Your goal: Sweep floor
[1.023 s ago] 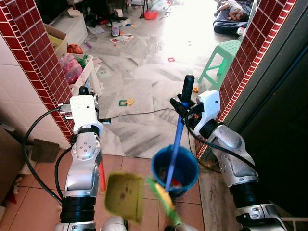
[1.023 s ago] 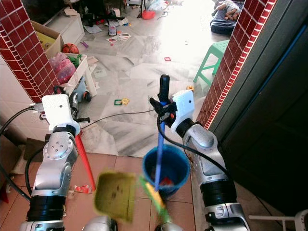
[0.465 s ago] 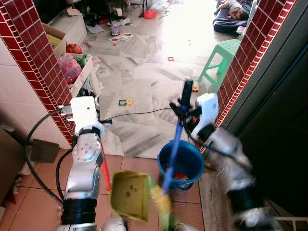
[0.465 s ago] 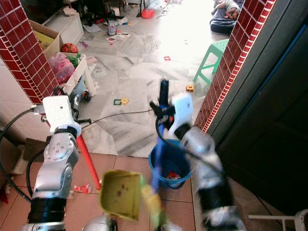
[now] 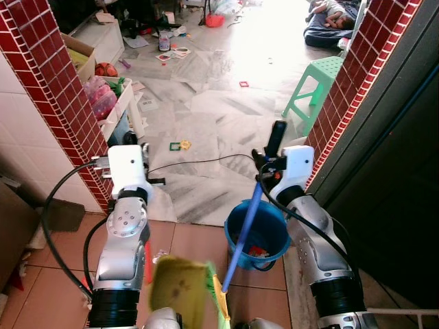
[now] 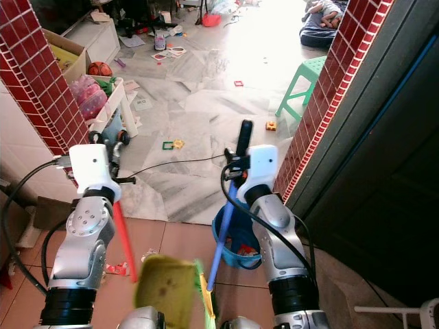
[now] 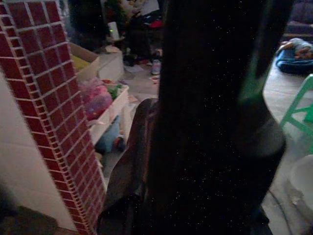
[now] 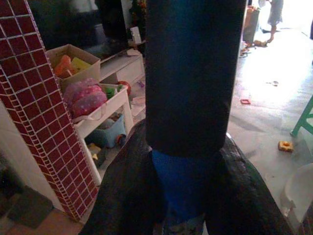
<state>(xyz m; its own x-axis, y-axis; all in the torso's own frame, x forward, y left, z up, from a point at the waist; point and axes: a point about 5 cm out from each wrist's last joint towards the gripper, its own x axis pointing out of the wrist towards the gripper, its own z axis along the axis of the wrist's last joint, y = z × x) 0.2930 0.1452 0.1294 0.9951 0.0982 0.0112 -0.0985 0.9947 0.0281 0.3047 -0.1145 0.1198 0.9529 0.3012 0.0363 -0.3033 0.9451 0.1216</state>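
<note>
My right gripper (image 5: 269,166) is shut on a broom (image 5: 244,229) with a blue shaft and a black grip; in the right wrist view the grip (image 8: 188,73) sits between the black fingers (image 8: 124,196). The shaft slants down over the left part of a blue bucket (image 5: 276,257) to green-yellow bristles (image 5: 219,305) at the bottom of the picture. My left gripper (image 6: 118,182) is shut on the red handle (image 6: 122,236) of a yellow-green dustpan (image 5: 180,291), which looks blurred low in front of me. The left wrist view is dark.
Red brick pillars stand on the left (image 5: 62,103) and right (image 5: 346,96), and a dark door (image 5: 398,205) on the right. Beyond lie a marble floor with scattered toys (image 5: 180,145), a black cable (image 5: 199,162), a white toy shelf (image 5: 120,103) and a green stool (image 5: 312,86). A person (image 5: 333,17) lies far back.
The right gripper has carried the broom top a little to the right, and the shaft still passes over the left part of the bucket. The dustpan has shifted slightly, still blurred.
</note>
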